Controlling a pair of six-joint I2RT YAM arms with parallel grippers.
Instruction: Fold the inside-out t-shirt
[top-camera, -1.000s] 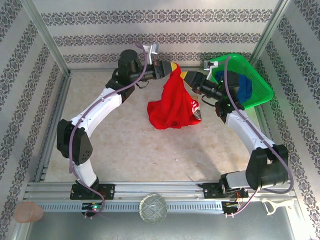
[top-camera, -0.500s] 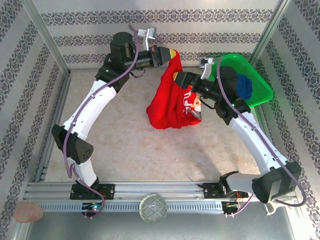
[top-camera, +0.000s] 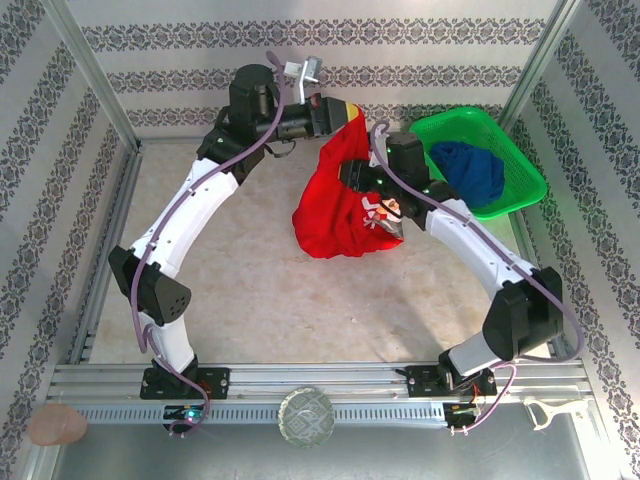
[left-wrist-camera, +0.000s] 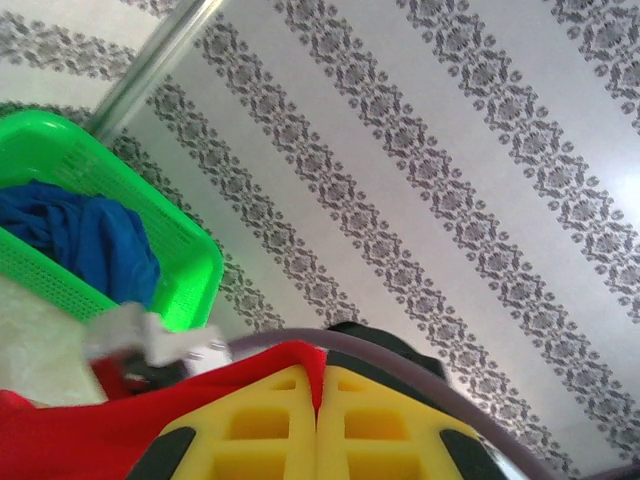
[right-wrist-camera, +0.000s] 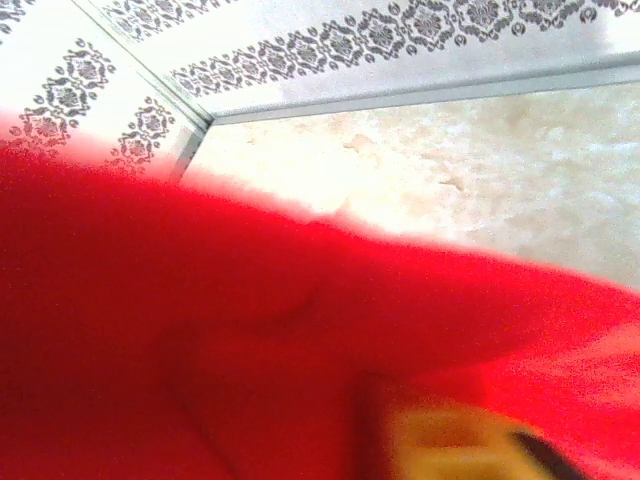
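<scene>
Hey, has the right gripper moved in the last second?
Yes. The right gripper moved left, away from the green basket, into the red t-shirt.

At upper centre, the left gripper (top-camera: 346, 111) pinches the top of the red t-shirt (top-camera: 335, 218), which drapes down onto the desk (top-camera: 250, 275). The right gripper (top-camera: 352, 172) is pushed into its cloth. At upper right, a green basket (top-camera: 518, 150) holds a dark blue garment (top-camera: 468, 170).
</scene>
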